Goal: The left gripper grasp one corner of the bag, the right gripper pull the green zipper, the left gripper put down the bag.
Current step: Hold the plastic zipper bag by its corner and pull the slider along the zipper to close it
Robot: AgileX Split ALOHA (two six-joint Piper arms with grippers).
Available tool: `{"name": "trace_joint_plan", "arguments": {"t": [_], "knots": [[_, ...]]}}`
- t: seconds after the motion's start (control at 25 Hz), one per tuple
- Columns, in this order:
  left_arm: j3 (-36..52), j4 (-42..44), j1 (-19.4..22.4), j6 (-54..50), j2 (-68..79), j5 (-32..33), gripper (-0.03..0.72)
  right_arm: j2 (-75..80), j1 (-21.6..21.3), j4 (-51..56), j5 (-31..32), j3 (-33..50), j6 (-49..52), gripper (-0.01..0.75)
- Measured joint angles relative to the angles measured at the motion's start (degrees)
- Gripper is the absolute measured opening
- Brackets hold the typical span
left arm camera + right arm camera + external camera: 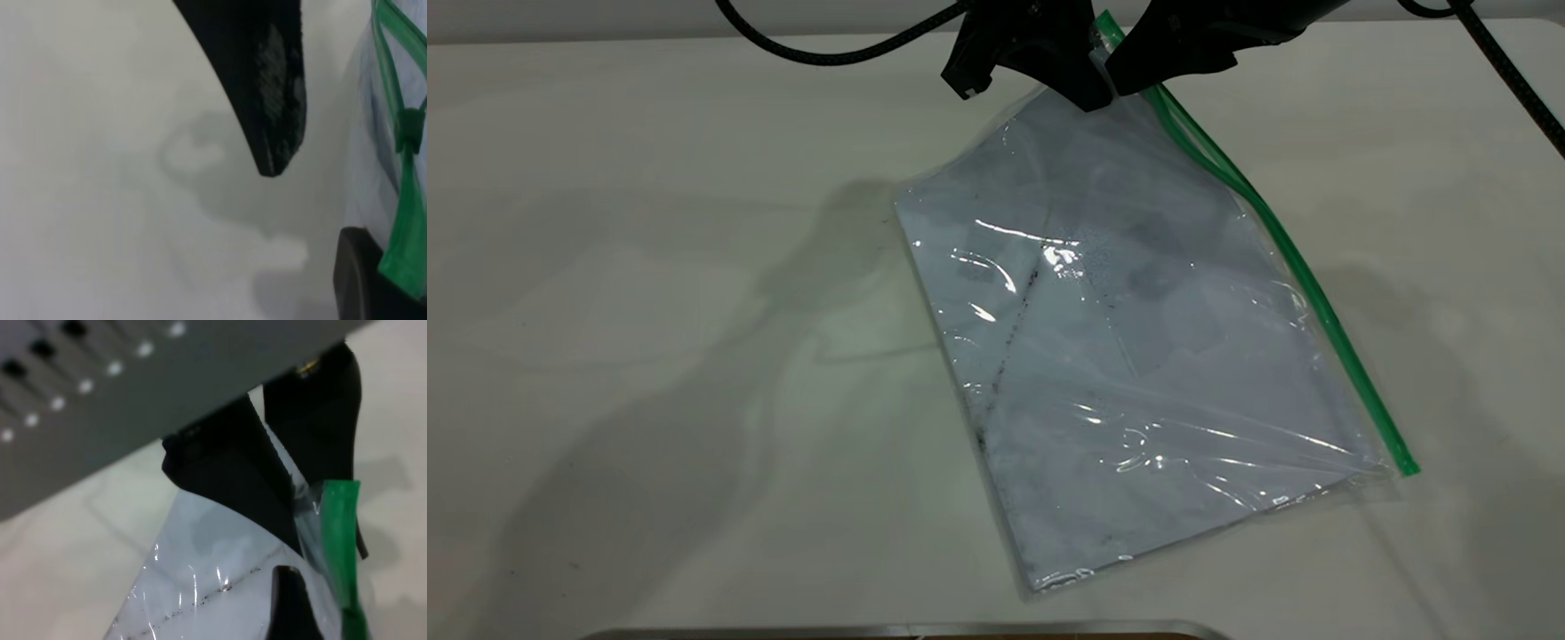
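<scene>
The bag is a clear pouch with white sheets inside and a dark smudge line. Its far corner is lifted and its near end rests on the table. My left gripper is shut on that lifted corner, right by the end of the green zipper. The right wrist view shows its jaws pinching the plastic. My right gripper hangs at the zipper's top end, open. One of its fingers lies against the bag beside the green strip. The small slider tab is free of both grippers.
The white table surrounds the bag. A metal-edged object lies along the near edge. Black cables run from the arms at the back.
</scene>
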Motion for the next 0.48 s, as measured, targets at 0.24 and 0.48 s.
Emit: {"name": "trace_joint_plan", "arguments": {"t": [0.24,0.48], "knots": [[0.00,-0.25,0.00,0.11,0.00,-0.23,0.052,0.00,0.00,0.00,0.00,0.00,0.00,0.315],[0.00,-0.42,0.00,0.17,0.00,-1.08,0.052,0.00,0.00,0.00,0.00,0.00,0.00,0.100]]}}
